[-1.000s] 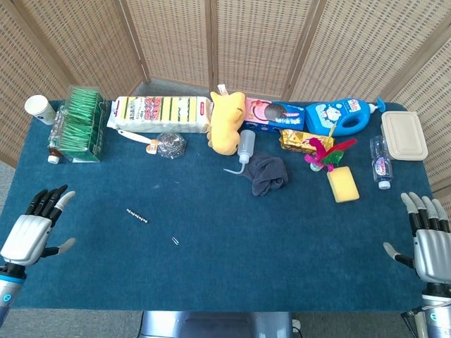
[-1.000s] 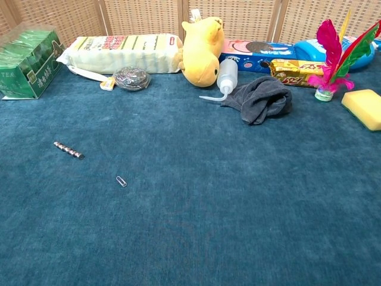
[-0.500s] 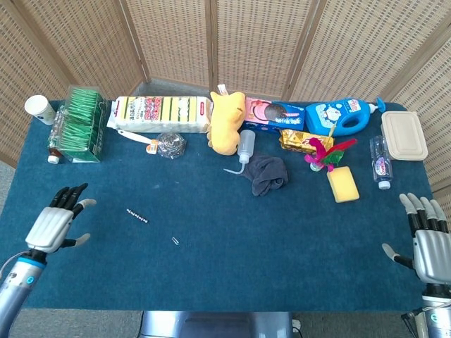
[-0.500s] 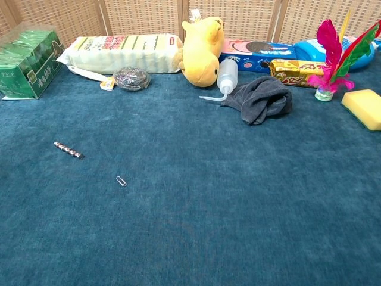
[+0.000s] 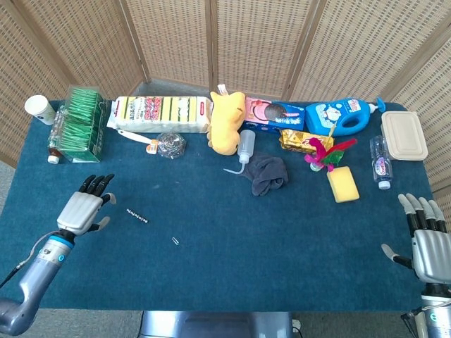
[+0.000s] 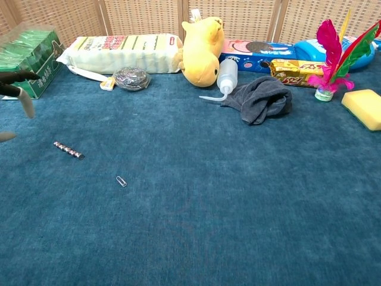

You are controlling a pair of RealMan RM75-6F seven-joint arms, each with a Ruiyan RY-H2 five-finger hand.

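left hand (image 5: 86,208) empty, fingers apart, beside the bead string (image 5: 137,215); paperclip (image 5: 175,241) beyond; right hand (image 5: 427,243) likewise spread

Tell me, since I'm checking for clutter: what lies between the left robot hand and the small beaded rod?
Nothing but bare blue cloth between the left robot hand and the beaded rod, as the head view shows.

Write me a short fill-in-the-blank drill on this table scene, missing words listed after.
1. The left hand hovers open beside the small bead ____ on the cloth.
2. The grey rag lies just right of the squeeze ____.
3. The yellow sponge sits in front of the ____ shuttlecock.
4. The paper clip lies on the ____ tablecloth.

Missing: chain; bottle; feather; blue
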